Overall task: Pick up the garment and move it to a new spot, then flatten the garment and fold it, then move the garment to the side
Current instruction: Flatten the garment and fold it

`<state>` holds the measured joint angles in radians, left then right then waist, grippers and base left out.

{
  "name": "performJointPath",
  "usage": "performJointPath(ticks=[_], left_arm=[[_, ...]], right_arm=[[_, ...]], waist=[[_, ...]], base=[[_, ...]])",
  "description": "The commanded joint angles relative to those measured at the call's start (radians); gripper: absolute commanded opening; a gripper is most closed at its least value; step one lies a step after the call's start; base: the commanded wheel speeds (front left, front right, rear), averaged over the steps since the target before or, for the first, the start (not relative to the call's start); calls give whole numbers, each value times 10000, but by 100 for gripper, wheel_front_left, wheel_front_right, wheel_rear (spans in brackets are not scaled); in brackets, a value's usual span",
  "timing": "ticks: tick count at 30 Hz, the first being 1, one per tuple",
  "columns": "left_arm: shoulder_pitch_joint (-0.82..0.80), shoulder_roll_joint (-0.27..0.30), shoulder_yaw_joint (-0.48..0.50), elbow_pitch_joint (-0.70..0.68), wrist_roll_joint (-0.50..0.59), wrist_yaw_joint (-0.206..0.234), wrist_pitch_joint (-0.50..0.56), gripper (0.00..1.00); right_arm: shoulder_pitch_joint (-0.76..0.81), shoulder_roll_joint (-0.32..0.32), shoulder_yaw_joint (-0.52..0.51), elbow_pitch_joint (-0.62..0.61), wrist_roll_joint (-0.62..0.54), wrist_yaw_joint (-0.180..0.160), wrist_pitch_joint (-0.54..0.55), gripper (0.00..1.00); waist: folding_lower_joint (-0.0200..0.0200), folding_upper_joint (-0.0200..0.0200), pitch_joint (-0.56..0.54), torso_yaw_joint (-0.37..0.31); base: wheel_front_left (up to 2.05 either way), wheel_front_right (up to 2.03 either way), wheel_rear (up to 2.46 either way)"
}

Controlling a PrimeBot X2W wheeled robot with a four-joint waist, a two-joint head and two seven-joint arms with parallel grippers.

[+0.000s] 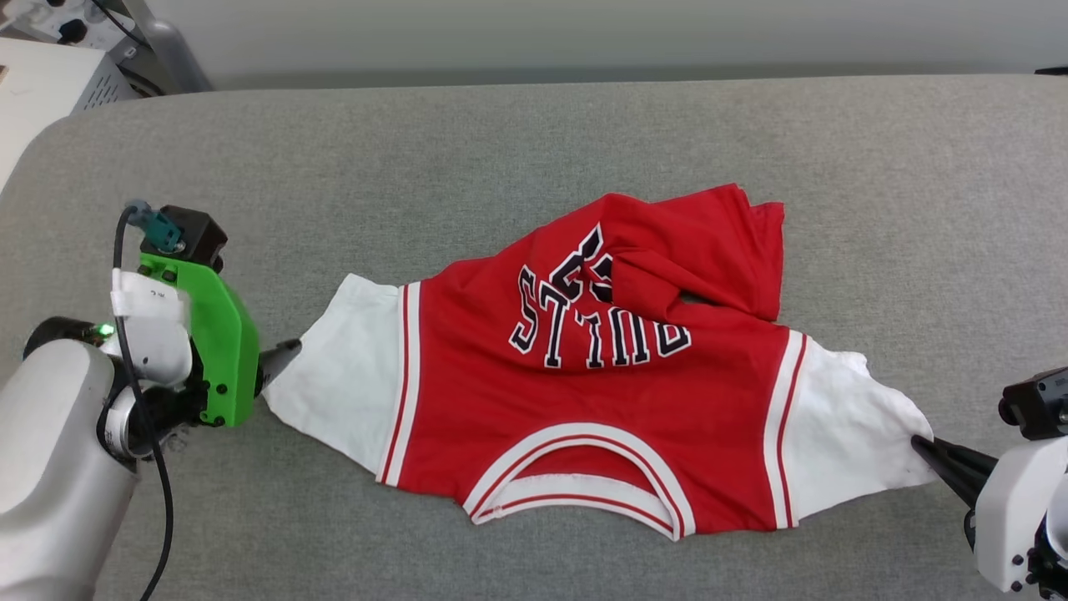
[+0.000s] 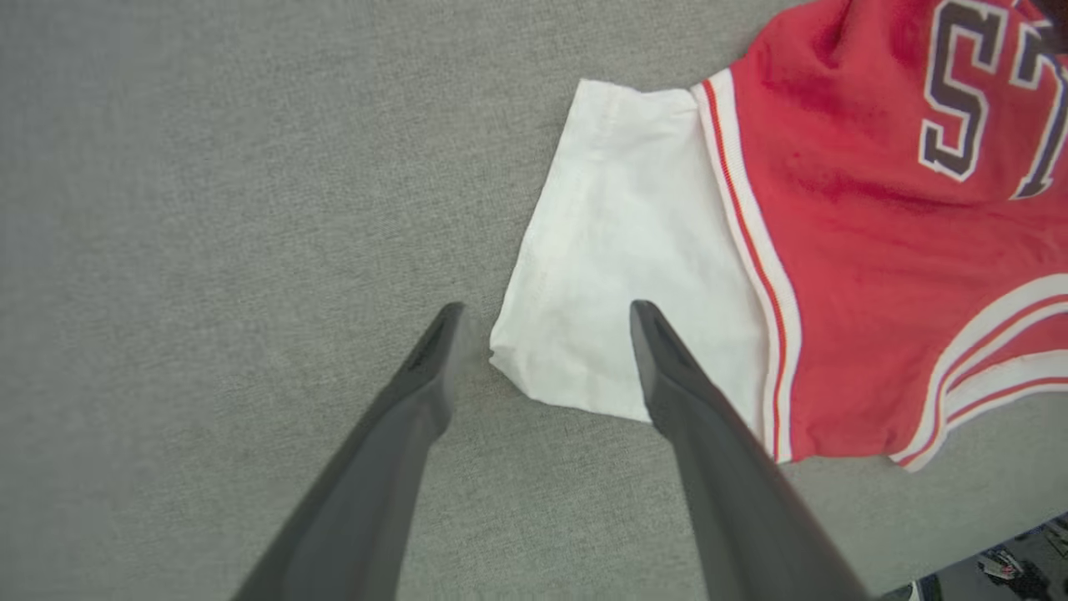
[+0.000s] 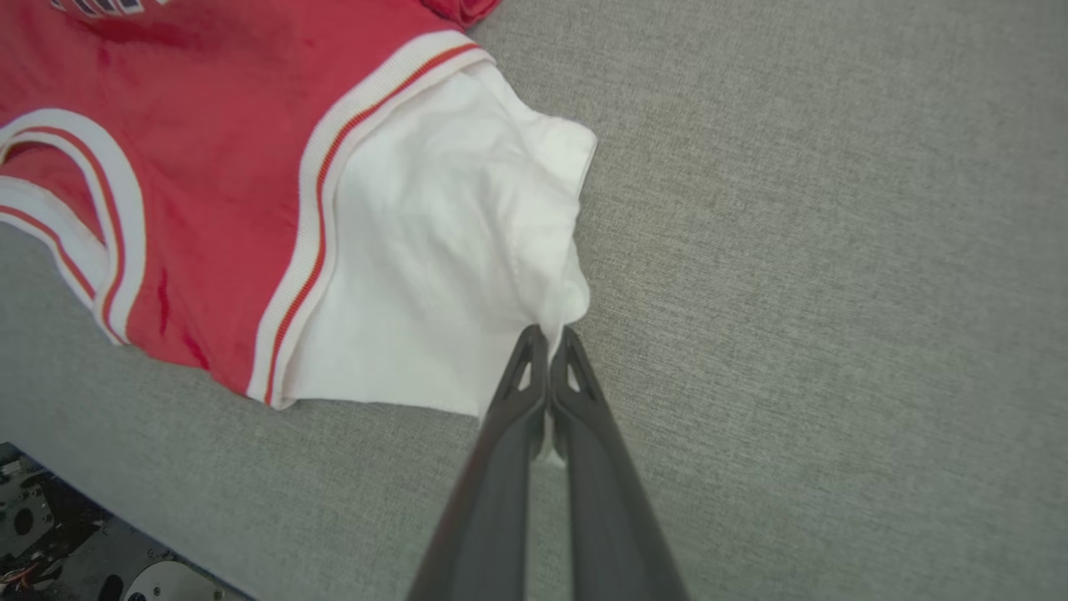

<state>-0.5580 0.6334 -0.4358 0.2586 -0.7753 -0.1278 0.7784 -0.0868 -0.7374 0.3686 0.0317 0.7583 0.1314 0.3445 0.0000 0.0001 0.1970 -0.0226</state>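
The garment [image 1: 584,392], a red jersey with white short sleeves and a black "BULLS" print, lies spread across the grey table with its collar toward me and its bottom part bunched at the far right. My left gripper [image 2: 546,313] is open, its fingers straddling the corner of the white left sleeve [image 2: 617,275] without pinching it. In the head view the left gripper [image 1: 279,355] sits at that sleeve's edge. My right gripper [image 3: 548,335] is shut on the hem of the white right sleeve [image 3: 450,250], and the right gripper [image 1: 922,446] pinches the cloth at the far right.
The grey padded table [image 1: 534,133] stretches wide beyond the jersey. Pale equipment [image 1: 50,75] stands off its far left corner. The table's near edge [image 3: 125,492] runs just below the sleeve, with floor clutter beneath.
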Motion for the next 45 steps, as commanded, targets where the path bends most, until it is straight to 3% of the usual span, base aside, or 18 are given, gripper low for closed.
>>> performJointPath(ticks=[1,17,18,19,24,31,37,45], left_arm=[[-240,-115,21,300,-360,-24,136,100],[-539,205,-2687,2208,-1002,-28,725,100],[-522,275,-2856,2195,-1043,-28,628,8],[-498,320,-2975,2196,-1097,-28,551,0],[-516,501,-3351,2096,-1438,-28,-168,0],[-621,1028,-2994,1287,-1928,-28,-1960,0],[-335,1607,-2328,-292,-2231,-4,-3320,0],[-260,1986,-1632,-3062,-2109,617,-4157,0]], right_arm=[[-86,73,-36,-78,-102,-7,50,0],[-771,155,336,-202,-145,-7,167,0],[-779,156,346,-192,-136,-7,147,0],[-784,160,351,-187,-130,-7,123,0],[-764,188,354,-148,-88,-7,-16,0],[-792,235,165,-364,46,-7,-536,0],[-698,205,-391,-838,277,-7,-1052,0],[-951,-76,-1687,-1951,624,-7,-1333,0]], waist=[[0,-1,217,-83],[0,-1,995,-506],[0,-1,981,-503],[0,-1,962,-493],[0,-1,744,-345],[0,-1,142,-199],[0,-1,-462,-70],[0,-1,-1043,25]], base=[[0,0,0],[0,0,0],[0,0,0],[0,0,0],[0,0,0],[0,0,0],[0,0,0],[0,0,0]])
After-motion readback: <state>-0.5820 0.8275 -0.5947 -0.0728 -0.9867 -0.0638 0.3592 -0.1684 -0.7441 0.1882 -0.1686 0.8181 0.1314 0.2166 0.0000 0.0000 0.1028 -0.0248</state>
